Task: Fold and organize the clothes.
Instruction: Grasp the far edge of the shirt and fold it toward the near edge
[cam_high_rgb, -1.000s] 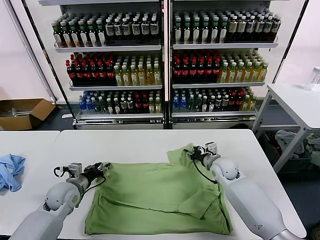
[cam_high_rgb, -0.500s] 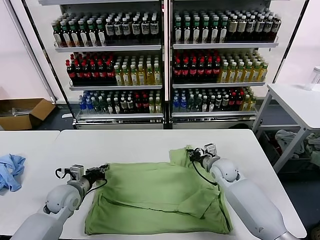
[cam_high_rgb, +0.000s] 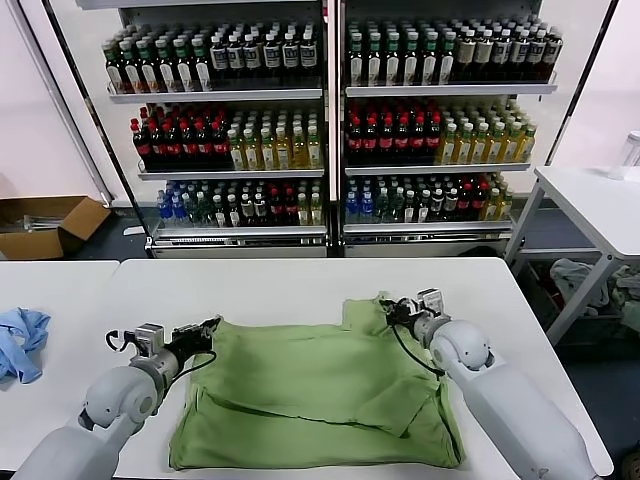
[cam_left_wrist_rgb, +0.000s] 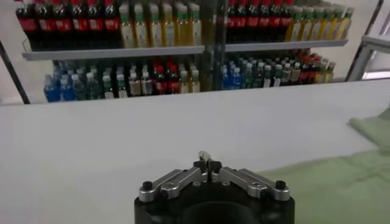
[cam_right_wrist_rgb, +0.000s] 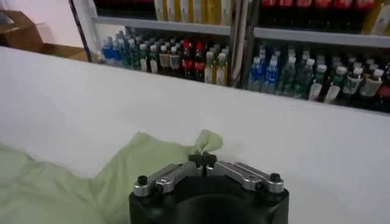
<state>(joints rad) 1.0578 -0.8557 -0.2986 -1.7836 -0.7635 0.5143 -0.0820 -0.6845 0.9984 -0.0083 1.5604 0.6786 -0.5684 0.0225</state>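
Shirt pinched at both far corners (on the table): left claw, right claw each clamped on fabric.

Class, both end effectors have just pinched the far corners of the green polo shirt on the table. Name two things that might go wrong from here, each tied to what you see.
1. The right end effector is shut on only a small tip of the polo shirt; that thin pinch may slip when lifted.
2. In the left wrist view, little or no fabric shows in the shut left end effector, so it may have missed the corner, and only one side would lift, skewing the fold.
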